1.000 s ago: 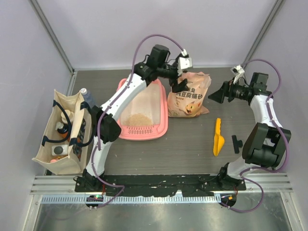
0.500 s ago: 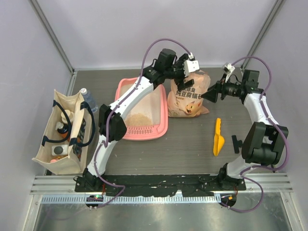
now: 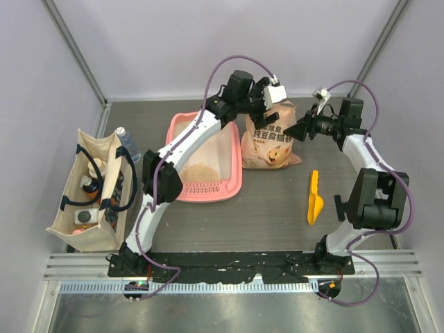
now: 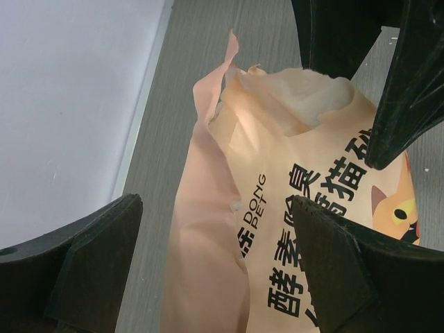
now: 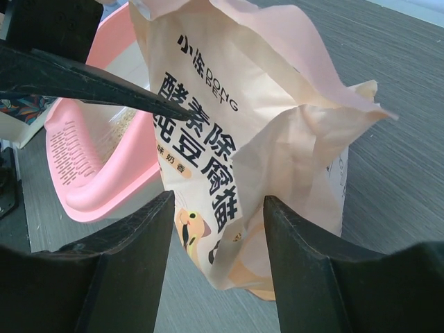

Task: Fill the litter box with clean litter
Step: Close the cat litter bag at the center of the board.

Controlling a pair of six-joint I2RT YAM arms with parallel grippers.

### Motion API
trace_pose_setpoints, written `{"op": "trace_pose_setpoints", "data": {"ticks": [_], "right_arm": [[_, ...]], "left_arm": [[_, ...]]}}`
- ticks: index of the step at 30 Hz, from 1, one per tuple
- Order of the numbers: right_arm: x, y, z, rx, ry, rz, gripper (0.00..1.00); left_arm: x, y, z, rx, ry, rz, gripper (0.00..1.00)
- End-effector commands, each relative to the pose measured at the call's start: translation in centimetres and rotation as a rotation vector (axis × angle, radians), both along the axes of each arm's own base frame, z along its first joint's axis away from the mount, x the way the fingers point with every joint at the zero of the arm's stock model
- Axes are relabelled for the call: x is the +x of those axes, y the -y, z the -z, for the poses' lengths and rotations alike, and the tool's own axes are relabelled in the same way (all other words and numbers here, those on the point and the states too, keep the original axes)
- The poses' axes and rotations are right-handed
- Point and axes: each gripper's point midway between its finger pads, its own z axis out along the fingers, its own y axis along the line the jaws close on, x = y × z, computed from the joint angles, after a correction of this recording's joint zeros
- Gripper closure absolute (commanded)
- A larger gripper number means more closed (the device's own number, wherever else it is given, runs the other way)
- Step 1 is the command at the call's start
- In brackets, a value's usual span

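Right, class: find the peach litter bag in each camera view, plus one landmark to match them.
Top external: peach litter bag, right of centre, beside the litter box.
Left wrist: bag fills centre and lower right.
Right wrist: bag fills the centre.
Shared landmark: its black print.

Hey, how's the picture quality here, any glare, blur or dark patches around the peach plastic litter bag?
Top external view: even light, soft shadows, no harsh glare. Left wrist view: the peach printed plastic bag washes out pale at its torn top. Right wrist view: bag print crisp, the right gripper's fingers nearly featureless black.
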Motion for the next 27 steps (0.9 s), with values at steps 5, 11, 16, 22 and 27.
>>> {"op": "trace_pose_setpoints", "data": {"ticks": [5, 11, 16, 22, 27], "right_arm": [[1.9, -0.8, 0.1, -0.007, 0.066, -0.01, 0.41], [3.2, -1.8, -1.5, -0.007, 0.107, 0.017, 0.44], [2.3, -1.7, -4.5, -0.011, 0.14, 0.053, 0.47], [0.4, -2.0, -4.6, -0.023, 0.13, 0.043, 0.47], [-0.1, -2.1, -4.8, -0.013, 0.103, 0.035, 0.48]], "left_arm": [[1.1, -0.8, -0.1, -0.076, -0.107, -0.049, 0.12], [-0.2, -0.4, -0.5, -0.208, -0.369, 0.013, 0.21], [-1.1, 0.5, -0.9, -0.29, -0.499, 0.042, 0.39], [-1.4, 0.7, -2.1, -0.354, -0.566, 0.049, 0.43], [-1.5, 0.7, -2.9, -0.405, -0.642, 0.068, 0.62]]}}
